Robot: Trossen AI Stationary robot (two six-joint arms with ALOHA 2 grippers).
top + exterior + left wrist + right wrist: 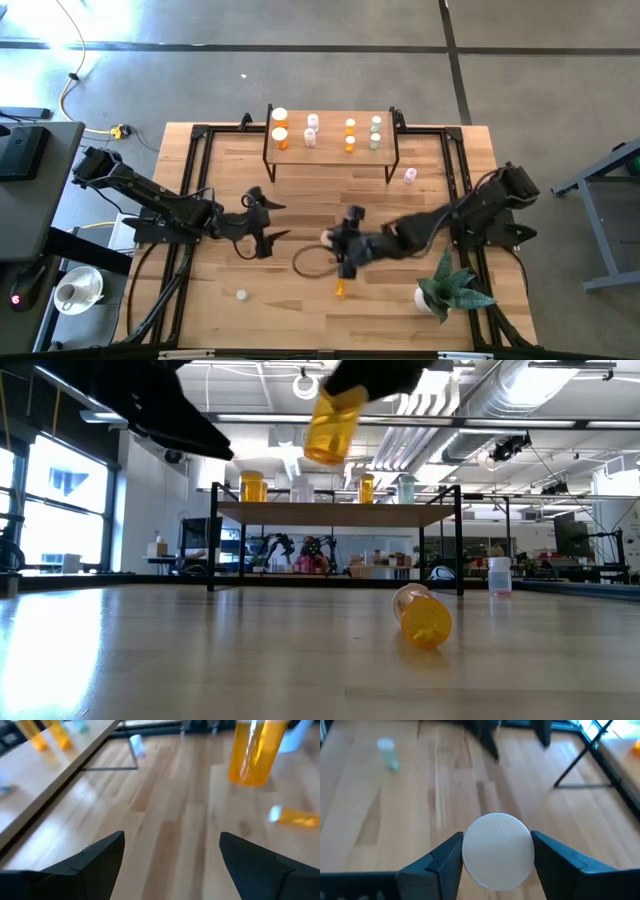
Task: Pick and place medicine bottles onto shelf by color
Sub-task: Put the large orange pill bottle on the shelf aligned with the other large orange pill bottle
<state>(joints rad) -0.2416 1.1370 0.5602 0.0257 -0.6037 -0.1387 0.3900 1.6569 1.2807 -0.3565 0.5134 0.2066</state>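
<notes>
On the left, the left gripper [268,222] is hovering over the counter [300,310] with fingers spread open and empty. At centre, the right gripper [496,854] is gripping an orange bottle [334,422] by its white cap, lifted clear above the wood. Another orange bottle [423,616] is lying below it. The shelf [330,160] is standing at the far edge. Best carrying it upright and setting it beside the orange ones already there.

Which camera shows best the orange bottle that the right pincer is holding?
The low view: the held orange bottle hangs in full profile. The left wrist view crops it, the right wrist view shows only its white cap, and the high view hides it.
</notes>
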